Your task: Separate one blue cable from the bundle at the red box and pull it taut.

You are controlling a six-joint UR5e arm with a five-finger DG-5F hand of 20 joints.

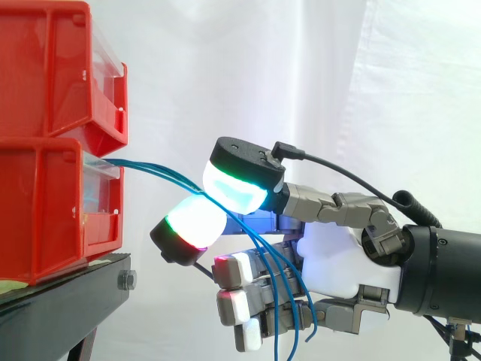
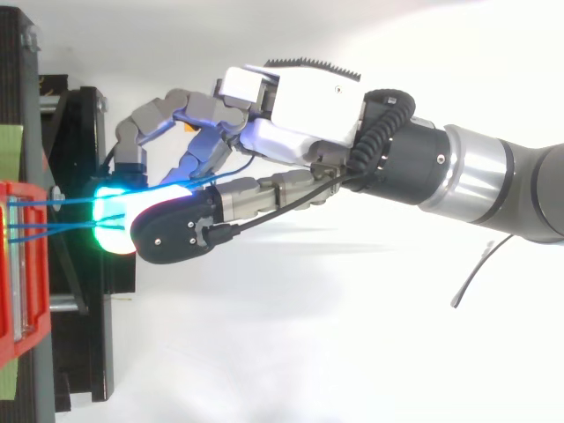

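Observation:
A bundle of thin blue cables [image 1: 158, 171] runs out of the lower red bin [image 1: 45, 210] and slopes down to the right. My hand [image 1: 338, 263] comes in from the right, level with that bin. Two glowing fingertips [image 1: 237, 188] are closed against each other where the cables meet, pinching them. More than one strand sits in the pinch. Past the pinch the strands droop loosely across the palm and hang below it. From above, the cables [image 2: 62, 216] fan out from the bin [image 2: 22, 264] and converge at the green-lit pad [image 2: 115, 211] of the hand [image 2: 308, 110].
A second red bin [image 1: 52, 68] is stacked on the lower one. Both rest on a black stand [image 1: 68, 301] at the left. A white curtain [image 1: 391, 90] hangs behind, with open space above and right of the hand.

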